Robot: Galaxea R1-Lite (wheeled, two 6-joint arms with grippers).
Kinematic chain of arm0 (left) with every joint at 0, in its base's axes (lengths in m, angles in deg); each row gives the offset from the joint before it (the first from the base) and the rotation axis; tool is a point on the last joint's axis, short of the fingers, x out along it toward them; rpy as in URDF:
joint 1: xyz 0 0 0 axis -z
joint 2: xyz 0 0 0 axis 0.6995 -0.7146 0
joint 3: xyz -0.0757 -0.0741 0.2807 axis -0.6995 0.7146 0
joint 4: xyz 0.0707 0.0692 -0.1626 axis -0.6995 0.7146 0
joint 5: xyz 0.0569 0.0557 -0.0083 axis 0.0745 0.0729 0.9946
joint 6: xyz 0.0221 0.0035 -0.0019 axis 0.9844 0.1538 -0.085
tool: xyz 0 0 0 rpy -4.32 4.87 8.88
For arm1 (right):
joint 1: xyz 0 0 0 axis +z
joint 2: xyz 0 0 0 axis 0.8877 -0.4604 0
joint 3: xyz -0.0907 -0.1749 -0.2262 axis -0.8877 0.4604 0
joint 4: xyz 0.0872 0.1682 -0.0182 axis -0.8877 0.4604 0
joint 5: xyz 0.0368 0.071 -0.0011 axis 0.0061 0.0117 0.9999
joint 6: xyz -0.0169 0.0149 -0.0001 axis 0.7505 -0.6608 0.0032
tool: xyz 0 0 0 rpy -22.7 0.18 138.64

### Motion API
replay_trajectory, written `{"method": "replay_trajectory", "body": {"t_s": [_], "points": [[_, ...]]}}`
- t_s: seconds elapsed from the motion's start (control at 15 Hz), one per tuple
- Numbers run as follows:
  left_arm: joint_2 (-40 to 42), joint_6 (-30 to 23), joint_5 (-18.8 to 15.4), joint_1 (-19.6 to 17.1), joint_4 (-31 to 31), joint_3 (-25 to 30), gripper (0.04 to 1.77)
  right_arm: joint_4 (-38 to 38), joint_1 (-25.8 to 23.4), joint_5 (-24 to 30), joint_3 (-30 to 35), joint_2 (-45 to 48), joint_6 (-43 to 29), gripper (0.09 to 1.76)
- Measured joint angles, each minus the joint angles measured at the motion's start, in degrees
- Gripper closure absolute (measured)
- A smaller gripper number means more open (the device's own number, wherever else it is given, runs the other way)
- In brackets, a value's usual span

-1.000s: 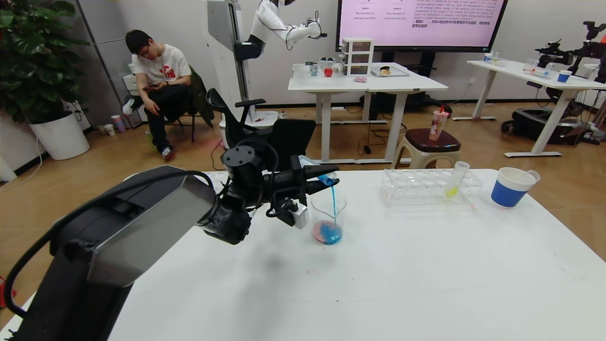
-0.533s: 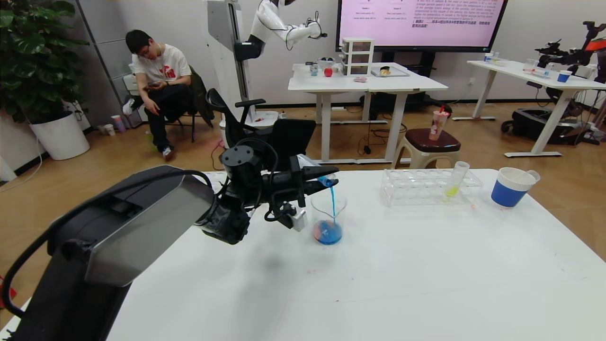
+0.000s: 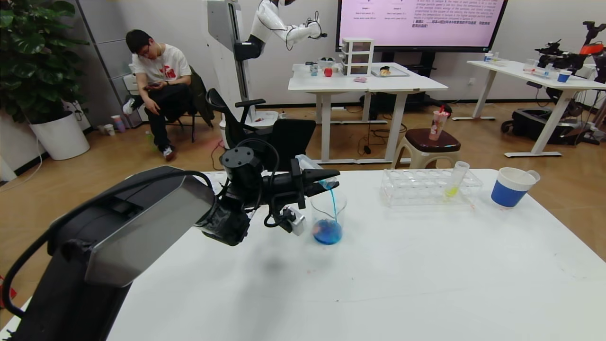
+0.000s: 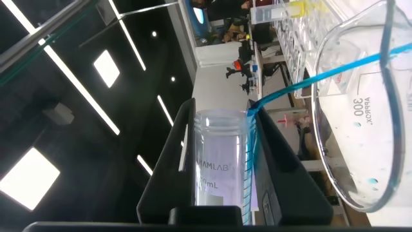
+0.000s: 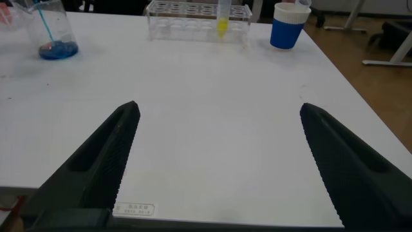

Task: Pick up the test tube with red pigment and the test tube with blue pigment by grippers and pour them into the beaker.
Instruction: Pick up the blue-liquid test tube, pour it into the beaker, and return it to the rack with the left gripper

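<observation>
My left gripper (image 3: 327,178) is shut on the test tube with blue pigment (image 3: 310,166) and holds it tilted, mouth down, over the beaker (image 3: 328,215). A thin blue stream (image 3: 334,201) runs from the tube into the beaker, which holds blue liquid with a little red at its bottom. In the left wrist view the clear tube (image 4: 222,164) sits between both fingers (image 4: 168,161), with the beaker rim (image 4: 360,129) beyond. My right gripper (image 5: 219,109) is open and empty over bare table near the front. The test tube with red pigment is out of view.
A clear tube rack (image 3: 426,187) stands at the back right with a yellow-liquid tube (image 3: 455,180) in it. A blue-and-white paper cup (image 3: 511,187) stands right of the rack. The white table (image 3: 378,284) stretches in front of the beaker.
The tube has tipped a little further and the stream has thinned. The liquid in the beaker has turned from red and blue to mostly blue.
</observation>
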Motion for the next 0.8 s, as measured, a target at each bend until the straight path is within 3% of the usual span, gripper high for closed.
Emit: {"method": "replay_trajectory", "body": {"t_s": [0.33,0.53,0.67,0.8], "points": [[0.20,-1.16,-0.06,0.04,-0.22,0.15,1.28,-0.02,-0.02,-0.02,0.00,0.00,0.00,0.11],[1.68,-10.69,2.19,0.15,-1.50,-0.20,1.29,0.00,-0.02,-0.02,0.00,0.00,0.00,0.11],[3.25,-21.97,8.53,0.32,-6.31,-0.22,1.29,-0.02,-0.02,0.00,0.00,0.00,0.00,0.11],[4.41,-33.33,20.18,0.59,-11.86,0.55,1.29,-0.02,-0.02,0.00,0.00,0.00,0.02,0.11]]}}
